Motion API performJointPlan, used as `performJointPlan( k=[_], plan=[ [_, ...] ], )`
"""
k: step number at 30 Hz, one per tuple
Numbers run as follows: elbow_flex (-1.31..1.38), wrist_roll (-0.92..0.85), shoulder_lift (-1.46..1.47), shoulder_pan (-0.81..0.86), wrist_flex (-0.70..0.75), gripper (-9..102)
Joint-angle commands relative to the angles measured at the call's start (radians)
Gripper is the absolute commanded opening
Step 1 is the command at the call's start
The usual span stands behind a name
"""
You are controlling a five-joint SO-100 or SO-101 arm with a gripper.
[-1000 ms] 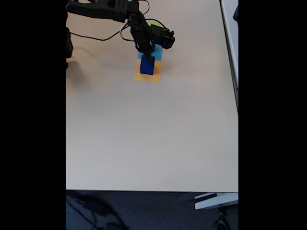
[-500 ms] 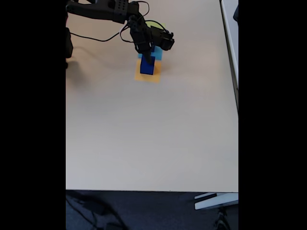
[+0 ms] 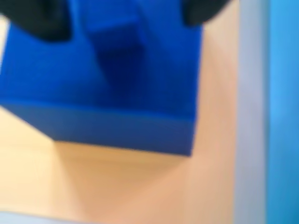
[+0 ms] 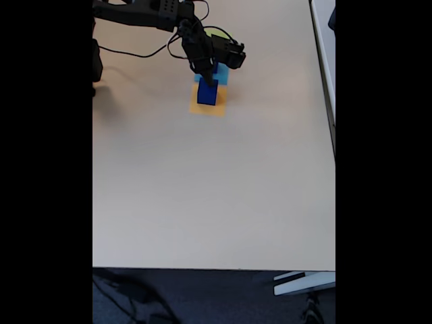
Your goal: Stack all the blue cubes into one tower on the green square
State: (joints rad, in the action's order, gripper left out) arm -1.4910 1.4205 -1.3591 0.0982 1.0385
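Little had moved since the earlier frames: the arm point(image 4: 145, 12) in the upper left of the fixed view had shifted only slightly, and its gripper point(image 4: 208, 82) stayed low over the blue stack.

In the fixed view, one dark blue block stood on the orange square point(image 4: 208, 106), upper centre of the frame. A light-blue square point(image 4: 223, 76), with more dark blue on it, lay just behind it, and a sliver of the green square point(image 4: 214, 32) showed further up, partly hidden by the arm. So the cubes sat on the wrong patches, well short of the goal.

The wrist view was blurred and very close. A large blue cube point(image 3: 100, 84) filled the upper left, with what looked like a smaller blue cube point(image 3: 114, 39) resting on its top face. Orange paper spread below and to the right, and a light-blue strip ran down the right edge. Two dark finger tips point(image 3: 44, 21) showed at the top corners, either side of the smaller cube. Whether the pincer was clamped on it or merely straddling it could not be told.

To do this step well, it would probably help to grip the small cube squarely on opposite faces, lift it straight up so the lower cube is not dragged, and carry it clear before turning toward the green patch.
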Motion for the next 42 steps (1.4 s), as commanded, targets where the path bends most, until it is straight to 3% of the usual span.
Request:
performJointPlan(
  k=[1, 42],
  plan=[
    [0.008, -0.006, -0.091, 0.003, -0.012, 8],
    [-0.011, -0.017, -0.089, 0.003, -0.014, 7]
  ],
)
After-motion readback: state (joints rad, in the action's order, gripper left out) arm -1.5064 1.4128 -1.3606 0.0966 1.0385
